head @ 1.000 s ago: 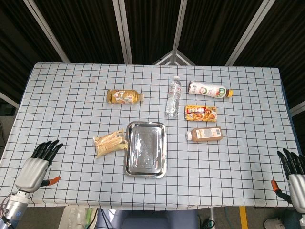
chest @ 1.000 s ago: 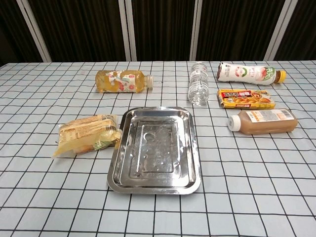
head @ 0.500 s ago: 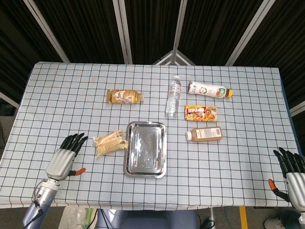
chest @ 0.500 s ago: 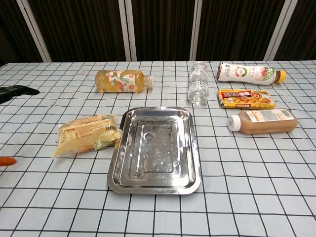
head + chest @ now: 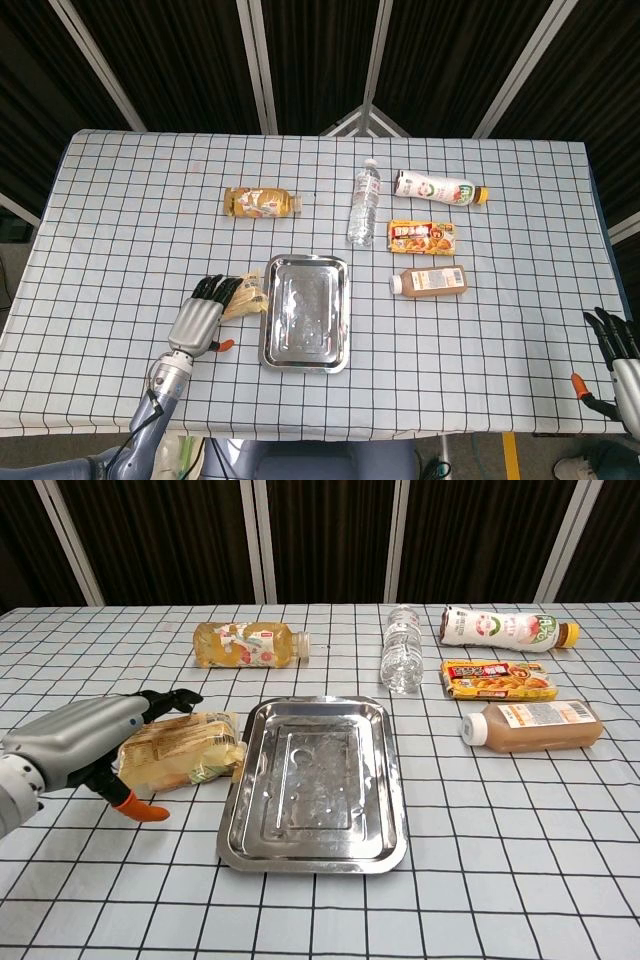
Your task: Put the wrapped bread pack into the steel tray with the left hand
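Note:
The wrapped bread pack (image 5: pixel 190 748) lies on the checked cloth just left of the steel tray (image 5: pixel 312 852); in the head view the bread pack (image 5: pixel 246 297) is partly covered. My left hand (image 5: pixel 85 742) hovers over the pack's left end with its fingers spread, and nothing is held in it. From above, the left hand (image 5: pixel 203 315) overlaps the pack beside the tray (image 5: pixel 305 358). The tray holds nothing. My right hand (image 5: pixel 618 370) stays at the table's near right corner, fingers apart and nothing in them.
A yellow drink bottle (image 5: pixel 247 644) lies behind the tray. To the right are a clear water bottle (image 5: pixel 400 649), a white bottle (image 5: pixel 505 627), a snack box (image 5: pixel 497 679) and a brown sauce bottle (image 5: pixel 532 726).
My left hand has travelled from the near left table edge rightward and forward until it is over the bread pack. The right hand has barely shifted.

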You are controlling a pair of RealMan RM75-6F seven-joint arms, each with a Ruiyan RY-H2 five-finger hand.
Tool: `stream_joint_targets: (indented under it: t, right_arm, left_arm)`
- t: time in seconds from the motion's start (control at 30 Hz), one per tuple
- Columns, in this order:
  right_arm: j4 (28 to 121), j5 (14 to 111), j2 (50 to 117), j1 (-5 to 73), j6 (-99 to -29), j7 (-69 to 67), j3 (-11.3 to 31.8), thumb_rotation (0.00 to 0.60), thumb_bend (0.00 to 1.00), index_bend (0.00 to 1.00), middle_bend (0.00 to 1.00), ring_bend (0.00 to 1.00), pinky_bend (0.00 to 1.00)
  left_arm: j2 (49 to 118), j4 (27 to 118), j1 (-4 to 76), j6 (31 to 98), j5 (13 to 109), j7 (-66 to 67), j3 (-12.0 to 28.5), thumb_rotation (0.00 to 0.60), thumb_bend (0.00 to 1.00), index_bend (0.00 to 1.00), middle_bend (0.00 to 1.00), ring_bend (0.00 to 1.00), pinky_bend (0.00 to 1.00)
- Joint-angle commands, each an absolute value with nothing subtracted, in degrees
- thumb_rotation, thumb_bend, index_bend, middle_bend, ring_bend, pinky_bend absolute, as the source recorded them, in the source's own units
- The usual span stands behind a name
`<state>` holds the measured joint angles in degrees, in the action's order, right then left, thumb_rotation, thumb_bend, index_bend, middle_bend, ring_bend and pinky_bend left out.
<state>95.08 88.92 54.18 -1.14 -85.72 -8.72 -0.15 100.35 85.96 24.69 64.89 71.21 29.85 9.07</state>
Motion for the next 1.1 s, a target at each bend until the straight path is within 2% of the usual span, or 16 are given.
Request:
stream_joint_targets:
  t: [0.03, 0.13, 0.37, 0.47, 1.1]
  right_arm:
    - [94.9, 88.9, 54.0, -1.3, -86.1, -9.1, -0.1, 0.6, 0.41, 0.0, 0.0, 0.0, 0.0]
    - [94.8, 88.9, 54.1, -1.2, -85.8, -9.1, -0.2, 0.6, 0.41, 0.0, 0.0, 0.0, 0.0]
    - [95.0, 88.6, 54.3, -1.1, -85.5, -8.4, -0.2, 0.6, 0.41, 0.0, 0.0, 0.0, 0.0]
    - [95.0, 88.6, 54.3, -1.1, -85.5, -8.2, -0.2, 0.6, 0.41, 0.0, 0.0, 0.0, 0.0]
    - [95.1, 88.7, 54.3, -0.9, -85.2, -8.2, -0.4, 0.6, 0.41, 0.0, 0.0, 0.0, 0.0]
  left_arm:
    - [103.1, 82.8, 26.5, 63.9, 68.7, 30.0, 10.7, 0.6, 0.08, 0.0, 0.11, 0.06, 0.07]
    - [104.0, 81.5, 27.0, 64.3, 68.5, 29.9, 10.9, 0.6, 0.08, 0.0, 0.15, 0.1, 0.09]
    - [105.2, 79.3, 27.6, 64.2, 66.8, 28.7, 11.5, 0.6, 0.14, 0.24, 0.4, 0.34, 0.34]
    - [105.4, 79.3, 27.5, 65.4, 67.3, 27.8, 11.5, 0.6, 0.16, 0.27, 0.44, 0.39, 0.39]
    - [99.8, 90.3, 25.7, 74.3, 75.1, 22.4, 11.4, 0.6, 0.17, 0.28, 0.45, 0.4, 0.42]
